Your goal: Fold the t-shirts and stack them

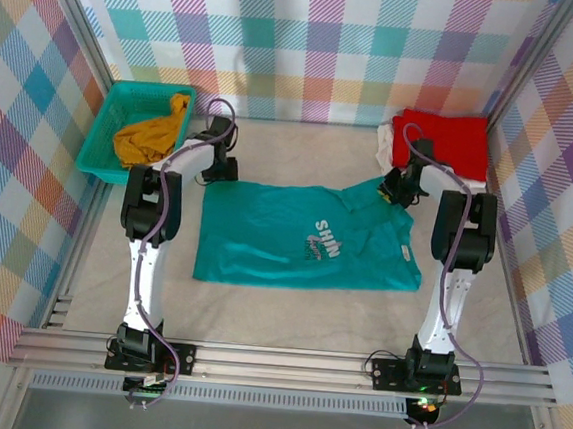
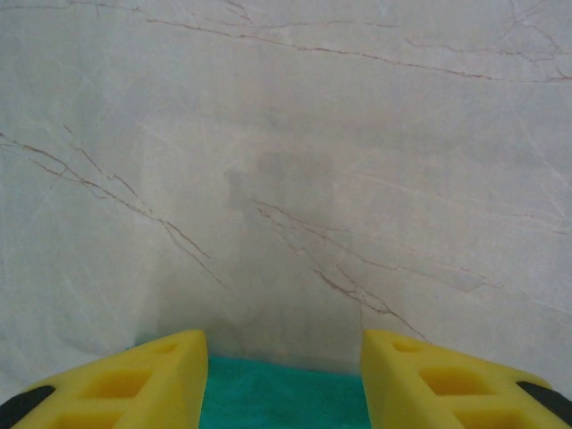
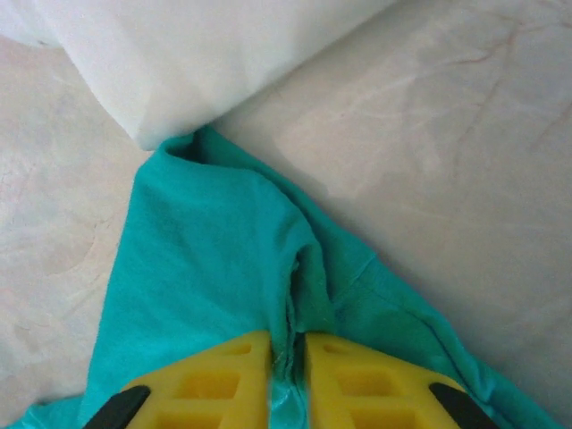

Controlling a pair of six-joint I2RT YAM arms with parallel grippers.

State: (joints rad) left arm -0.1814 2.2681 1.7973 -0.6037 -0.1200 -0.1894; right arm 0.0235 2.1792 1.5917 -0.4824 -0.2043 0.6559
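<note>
Tees (image 1: 264, 238): 4; basket (image 1: 125, 105): 1.

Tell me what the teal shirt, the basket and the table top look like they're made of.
Teal t-shirt: soft matte knit cloth; it puckers into folds where the right gripper pinches it. Basket: probably rigid plastic, judging by its straight rim and gridded walls. Table top: smooth and pale with brown marble-like veins; stone or a printed sheet, I cannot tell.
</note>
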